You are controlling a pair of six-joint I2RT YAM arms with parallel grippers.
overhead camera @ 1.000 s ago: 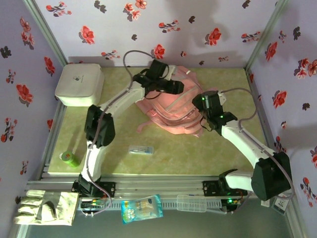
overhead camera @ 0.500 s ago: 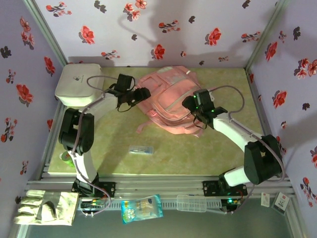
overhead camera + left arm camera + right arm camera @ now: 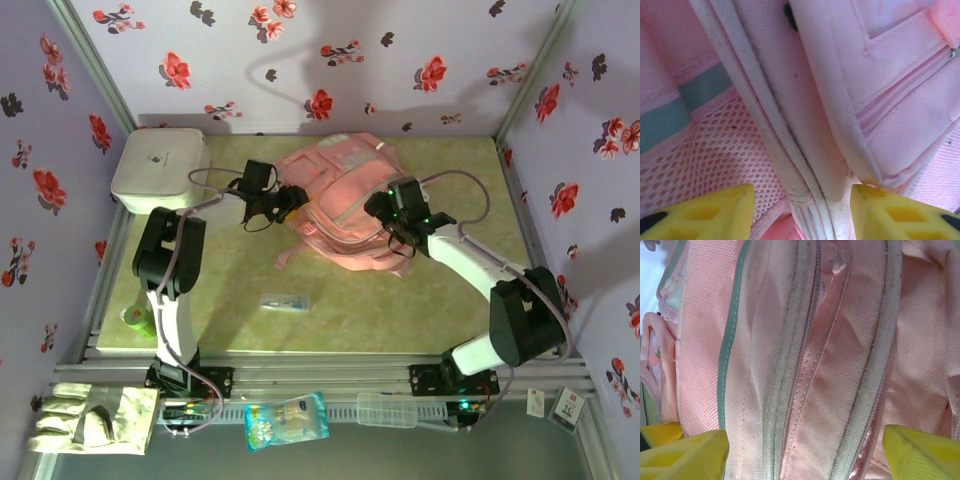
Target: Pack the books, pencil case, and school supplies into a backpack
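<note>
Left gripper [image 3: 289, 198] at the backpack's [image 3: 340, 185] left edge, jaws partly apart. In the left wrist view its yellow fingers [image 3: 700, 212] straddle a pale trim ridge, mesh pocket to one side; no grip made. Left arm rises from its base, elbow folded high, forearm reaching across toward the pack.

Right gripper [image 3: 384, 212] on the pack's right side, jaws spread wide, fingers [image 3: 687, 455] hovering over the zipper bands, nothing held. Right arm bent at the elbow, forearm slanting in toward the pack.

White rounded box [image 3: 160, 170] well left of the backpack. Clear packet [image 3: 285, 302] lies on the table [image 3: 420, 300] nearer than the pack, apart from it. Green roll [image 3: 141, 320] farther left of the packet.

Backpack lies flat, centre-far on the table, between both grippers. Long axis runs far-left to near-right.
</note>
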